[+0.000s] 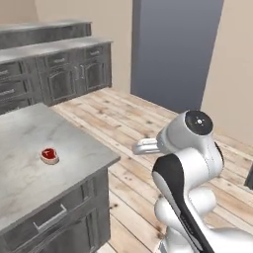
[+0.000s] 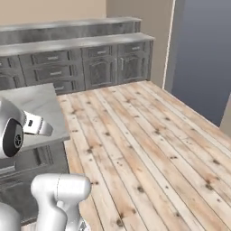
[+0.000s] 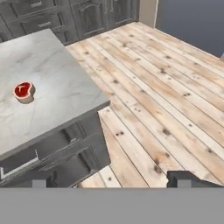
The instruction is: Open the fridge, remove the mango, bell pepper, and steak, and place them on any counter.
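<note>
The steak [image 1: 49, 155], a small red slab with a pale edge, lies flat on the light grey marble counter [image 1: 29, 188] away from its right side; it also appears as the steak [image 3: 23, 91] on the counter [image 3: 57, 87] in the hand view. My gripper [image 3: 113, 180] is open with nothing between its fingertips [image 3: 40, 179]. It hangs over the wooden floor, off the counter's corner and well apart from the steak. The fridge [image 1: 173, 49] stands at the back as a tall dark grey slab with its handles hidden. The mango and bell pepper are out of view.
Long two-tier grey wall cabinets [image 1: 54, 69] run along the back left wall. Plank flooring [image 2: 149, 149] stretches between the counter and the fridge [image 2: 203, 58]. Dark grey drawers [image 3: 52, 153] sit under the counter edge close to my hand.
</note>
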Robot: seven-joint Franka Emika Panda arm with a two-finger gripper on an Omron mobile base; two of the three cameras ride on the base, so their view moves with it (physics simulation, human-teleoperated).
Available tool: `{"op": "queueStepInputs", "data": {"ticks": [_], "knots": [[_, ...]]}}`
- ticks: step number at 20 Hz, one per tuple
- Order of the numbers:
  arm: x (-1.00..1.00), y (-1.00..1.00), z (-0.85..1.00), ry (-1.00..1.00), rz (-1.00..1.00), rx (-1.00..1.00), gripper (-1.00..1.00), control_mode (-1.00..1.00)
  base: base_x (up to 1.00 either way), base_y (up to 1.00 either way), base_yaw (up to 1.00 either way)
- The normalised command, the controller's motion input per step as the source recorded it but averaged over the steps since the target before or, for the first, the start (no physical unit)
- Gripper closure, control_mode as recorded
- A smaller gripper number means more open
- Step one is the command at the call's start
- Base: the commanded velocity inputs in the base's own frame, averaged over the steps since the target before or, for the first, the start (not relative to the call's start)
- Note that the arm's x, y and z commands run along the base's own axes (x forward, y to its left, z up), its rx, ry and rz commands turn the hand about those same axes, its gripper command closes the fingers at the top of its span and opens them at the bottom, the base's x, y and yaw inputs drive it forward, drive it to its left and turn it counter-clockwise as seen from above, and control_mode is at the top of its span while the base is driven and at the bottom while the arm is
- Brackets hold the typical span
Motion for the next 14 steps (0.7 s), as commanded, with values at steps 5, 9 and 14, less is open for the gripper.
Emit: {"op": "queueStepInputs", "data": {"ticks": [5,9,14], "knots": [[0.00,0.00,0.00,0.00,0.00,0.00,-1.00,1.00,-0.04,-0.53,-0.78],[0.00,0.00,0.00,0.00,0.00,0.00,-1.00,1.00,0.00,-0.66,-0.79],[0.00,0.00,0.00,0.00,0.00,0.00,-1.00,1.00,0.00,-0.81,-0.78]]}}
